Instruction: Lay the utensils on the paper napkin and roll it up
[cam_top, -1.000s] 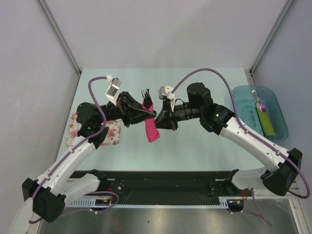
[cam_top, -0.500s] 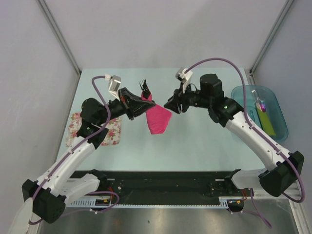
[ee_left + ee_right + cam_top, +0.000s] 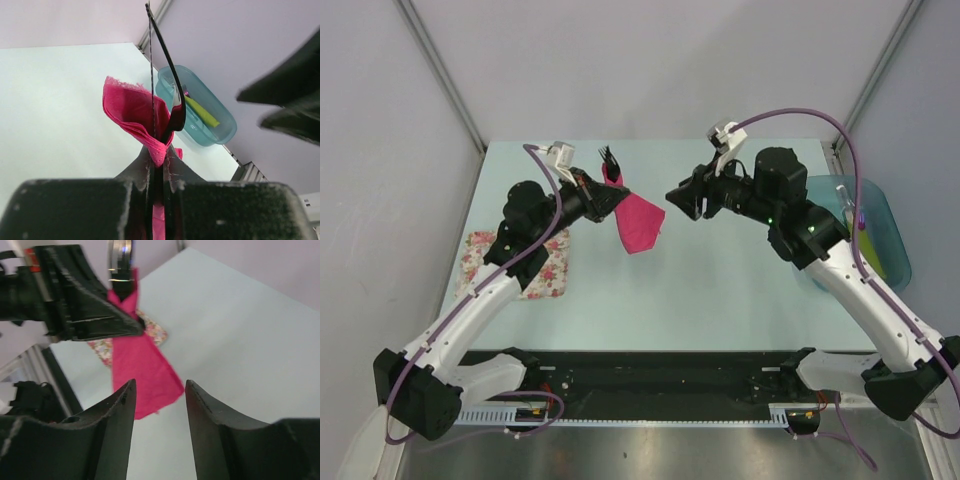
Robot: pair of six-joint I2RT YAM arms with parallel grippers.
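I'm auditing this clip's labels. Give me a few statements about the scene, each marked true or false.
1. The left pincer grips the pink napkin and black fork together, off the table. True.
2. The right pincer is shut on the napkin. False: it is open and apart from it.
3. The floral cloth lies in the teal container. False: it lies on the table under the left arm.
4. The container holds a yellow-green strip. True.
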